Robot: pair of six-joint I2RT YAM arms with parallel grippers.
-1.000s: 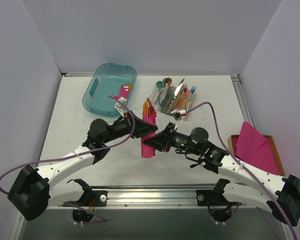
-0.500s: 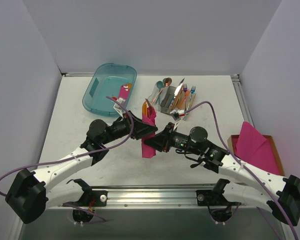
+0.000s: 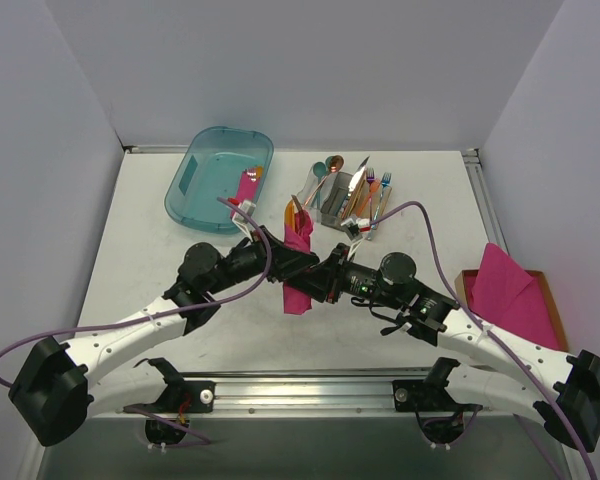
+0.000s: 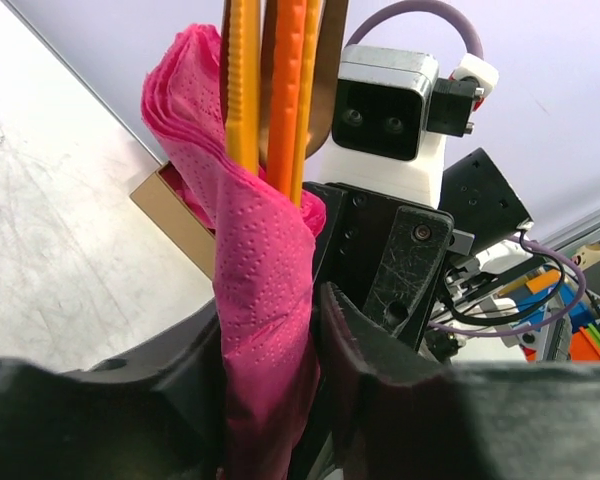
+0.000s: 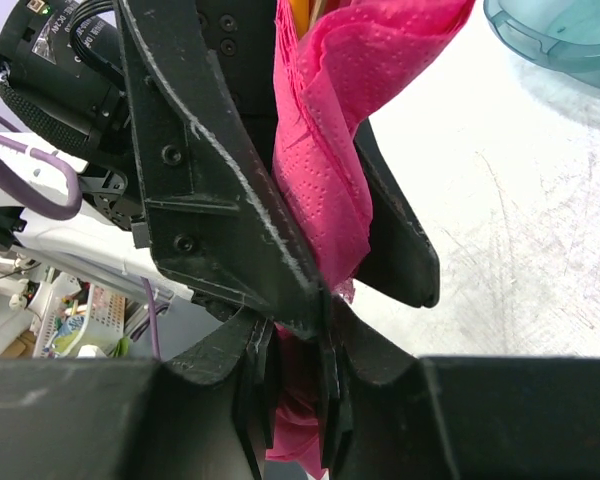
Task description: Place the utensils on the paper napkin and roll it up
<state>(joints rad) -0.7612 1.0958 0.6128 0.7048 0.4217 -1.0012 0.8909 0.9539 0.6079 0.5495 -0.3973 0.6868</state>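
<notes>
Several utensils (image 4: pixel 285 90) in rolled paper napkin (image 4: pixel 260 230) | right tool (image 5: pixel 292 380) clamps it | left tool (image 4: pixel 270 305) unclear

Utensils (image 3: pixel 293 212) inside paper napkin (image 3: pixel 298 292), tub (image 3: pixel 215 170) behind

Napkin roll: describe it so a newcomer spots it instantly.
On the white table, look at the centre. The right pincer clamps a narrow magenta napkin roll with orange utensils sticking out its far end. Unlike the pink roll at the teal bin, it is held.
</notes>
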